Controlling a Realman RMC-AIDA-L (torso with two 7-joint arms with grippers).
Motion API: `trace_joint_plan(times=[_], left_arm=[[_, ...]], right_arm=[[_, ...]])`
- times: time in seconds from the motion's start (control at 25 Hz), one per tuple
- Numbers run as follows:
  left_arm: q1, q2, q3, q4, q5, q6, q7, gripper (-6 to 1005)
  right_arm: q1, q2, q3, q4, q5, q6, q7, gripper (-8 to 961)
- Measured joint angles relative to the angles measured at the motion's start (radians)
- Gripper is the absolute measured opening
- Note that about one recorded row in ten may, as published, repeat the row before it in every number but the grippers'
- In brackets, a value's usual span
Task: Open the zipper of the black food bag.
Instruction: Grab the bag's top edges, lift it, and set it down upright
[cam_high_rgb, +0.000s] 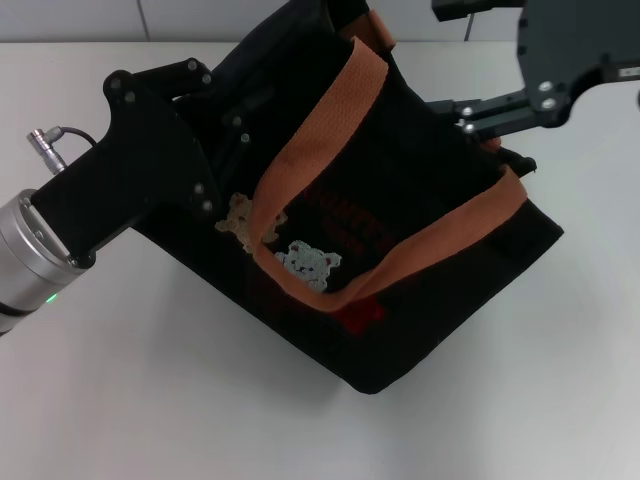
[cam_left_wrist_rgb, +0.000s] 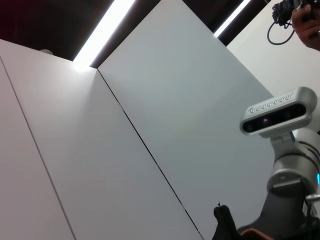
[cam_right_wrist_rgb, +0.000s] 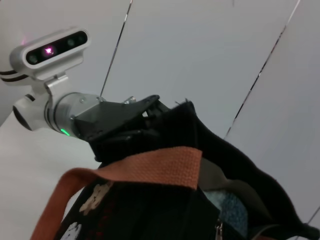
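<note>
The black food bag (cam_high_rgb: 420, 260) is held tilted over the white table, bear pictures (cam_high_rgb: 308, 263) and orange-brown handles (cam_high_rgb: 320, 130) facing me. My left gripper (cam_high_rgb: 245, 110) is clamped on the bag's upper left end; the right wrist view shows it (cam_right_wrist_rgb: 150, 117) pinching the black fabric edge. My right gripper (cam_high_rgb: 465, 115) sits at the bag's upper right edge, touching the top seam. The zipper runs along the far top edge and is mostly hidden in the head view. A small silver pull (cam_right_wrist_rgb: 218, 230) shows in the right wrist view, beside a gap in the bag's top (cam_right_wrist_rgb: 230, 205).
The white table (cam_high_rgb: 150, 400) spreads out in front of and left of the bag. Grey wall panels stand behind. The left wrist view shows mainly wall and the robot's right wrist camera (cam_left_wrist_rgb: 277, 112), with a scrap of the bag (cam_left_wrist_rgb: 225, 225) at its lower edge.
</note>
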Motion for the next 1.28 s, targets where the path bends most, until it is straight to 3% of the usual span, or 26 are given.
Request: trace_joint_plan(times=[0.56, 0.76, 1.28], left_arm=[[-0.010, 0.000, 0.022, 0.003, -0.001, 0.018, 0.001, 156], [-0.012, -0.001, 0.023, 0.002, -0.001, 0.020, 0.001, 156], [-0.014, -0.001, 0.023, 0.003, 0.000, 0.030, 0.001, 156]], right_arm=[[-0.044, 0.004, -0.203, 0.055, 0.076, 0.279, -0.016, 782], [-0.093, 0.005, -0.287, 0.061, 0.189, 0.376, -0.096, 738], [-0.123, 0.002, -0.354, 0.058, 0.166, 0.401, -0.108, 229]])
